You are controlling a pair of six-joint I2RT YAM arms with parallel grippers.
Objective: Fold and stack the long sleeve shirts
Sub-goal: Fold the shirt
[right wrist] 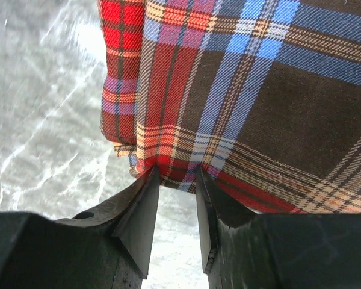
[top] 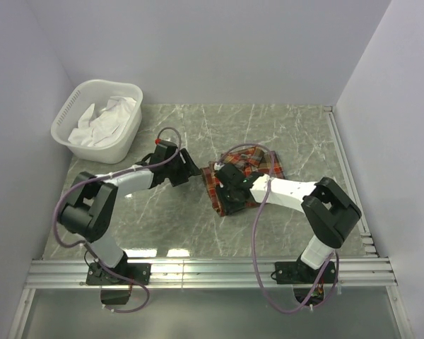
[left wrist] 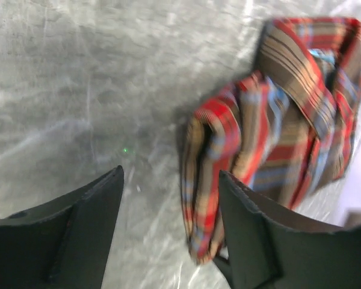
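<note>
One long sleeve shirt (top: 265,164), plaid in red, brown and blue, lies folded into a small bundle at mid-table. My right gripper (top: 230,194) sits over its near-left part. In the right wrist view the shirt (right wrist: 246,90) fills the top, and the right gripper (right wrist: 177,174) is slightly open at a bunched fold of its hem. My left gripper (top: 191,171) hovers just left of the bundle. In the left wrist view it (left wrist: 171,174) stands open over the marble, and the shirt's (left wrist: 271,126) folded edge hangs beside the right fingertip (left wrist: 240,198).
A white basket (top: 102,152) holding white cloth (top: 102,121) stands at the back left corner. Grey walls close in the table on three sides. A metal rail (top: 212,272) runs along the near edge and another (top: 346,169) along the right side.
</note>
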